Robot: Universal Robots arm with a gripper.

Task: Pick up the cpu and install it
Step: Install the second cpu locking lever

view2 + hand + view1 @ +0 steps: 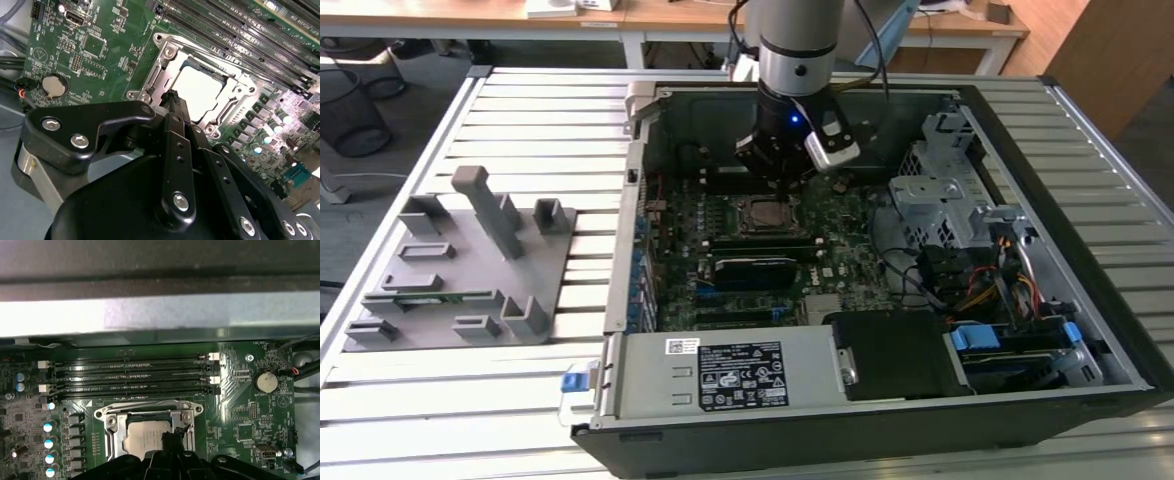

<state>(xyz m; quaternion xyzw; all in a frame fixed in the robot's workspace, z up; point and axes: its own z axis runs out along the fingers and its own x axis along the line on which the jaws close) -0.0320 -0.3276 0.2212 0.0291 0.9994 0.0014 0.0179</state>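
My gripper (pixel 781 180) hangs inside the open computer case (pixel 1067 330), just above the motherboard (pixel 854 225) and a little behind the socket (pixel 766 215) as the exterior view shows it. In the second wrist view my black fingers (pixel 175 107) run together to a narrow tip with no gap visible between them, so they stand closed, and nothing is pinched at the tip. In the first wrist view the same tip (pixel 172 437) sits over the near corner of the socket frame (pixel 150 412); whether it touches the chip or hovers just above it I cannot tell.

The cpu (pixel 200 90) already lies flat in the socket, its pale silver top square within the metal frame (pixel 165 60), seen in both wrist views (pixel 145 437). The tip of my fingers is right at the chip's edge, on the side nearest my wrist.

Beside the socket run the long black memory slots (pixel 135 375), parallel to one side of the frame. A round coin battery (pixel 265 381) sits on the green board well apart from the socket, beyond the slot ends. Outside the case, on the slatted table (pixel 520 110), a grey fixture block (pixel 467 260) stands at the exterior view's left, well apart from my arm (pixel 797 40).
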